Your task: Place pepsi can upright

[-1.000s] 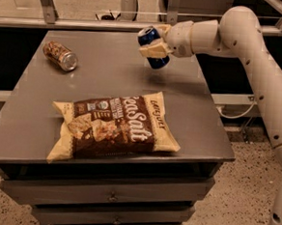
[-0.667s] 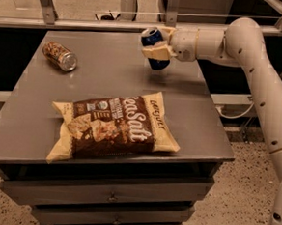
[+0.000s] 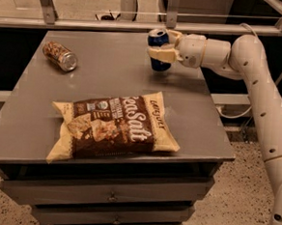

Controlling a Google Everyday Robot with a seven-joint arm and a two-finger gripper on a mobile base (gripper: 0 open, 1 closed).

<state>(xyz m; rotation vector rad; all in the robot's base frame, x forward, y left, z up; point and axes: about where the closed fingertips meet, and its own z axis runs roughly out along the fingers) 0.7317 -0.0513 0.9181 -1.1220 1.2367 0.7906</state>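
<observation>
At the far edge of the matt grey table (image 3: 110,71), the smooth plastic gripper (image 3: 161,49) is letting go of the glossy metal pepsi can (image 3: 157,37).

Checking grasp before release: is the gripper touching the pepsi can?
Touching. The camera view shows the gripper over the table's far right side, its fingers opening but still against the pepsi can's body.

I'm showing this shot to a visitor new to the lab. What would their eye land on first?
The big brown Sea Salt chip bag lying flat at the table's front centre draws the eye first. Next comes the white arm's gripper, letting go of the pepsi can at the far right. A brown-orange can lies on its side at far left.
</observation>
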